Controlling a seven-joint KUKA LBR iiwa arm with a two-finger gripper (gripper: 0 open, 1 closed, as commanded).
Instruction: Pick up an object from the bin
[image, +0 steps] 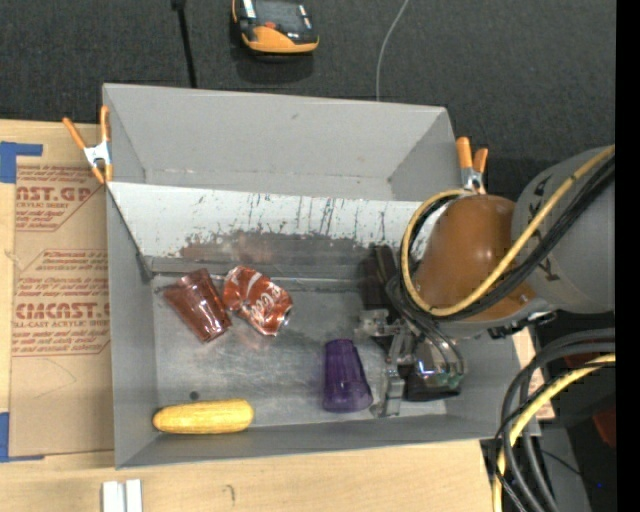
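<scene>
The purple cup (345, 376) lies on its side at the near right of the bin (280, 150), just left of the tool (392, 378). Whether the tool is apart or together cannot be told. Farther left lie a crushed red can (258, 299) and a dark red packet (197, 306).
</scene>
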